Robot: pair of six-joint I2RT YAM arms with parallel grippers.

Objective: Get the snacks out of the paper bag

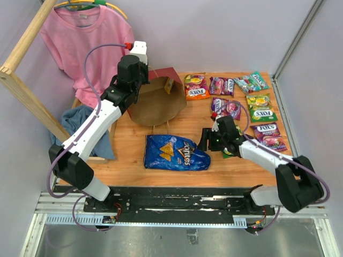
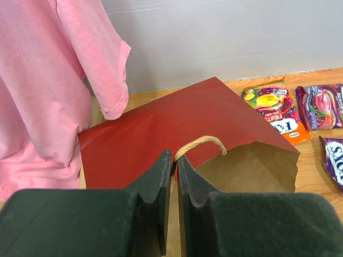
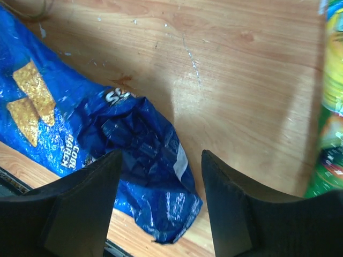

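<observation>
The left hand (image 2: 174,160) is clenching the twine handle of the tall dark red paper bag (image 1: 158,100). The bag is sitting at the far left of the wooden counter (image 1: 128,147). The right hand (image 3: 161,160) is hovering, released and spread wide, over the right end of the large blue Doritos bag (image 1: 176,152) lying near the middle. Small glossy candy packets (image 1: 261,108) are lying far right.
</observation>
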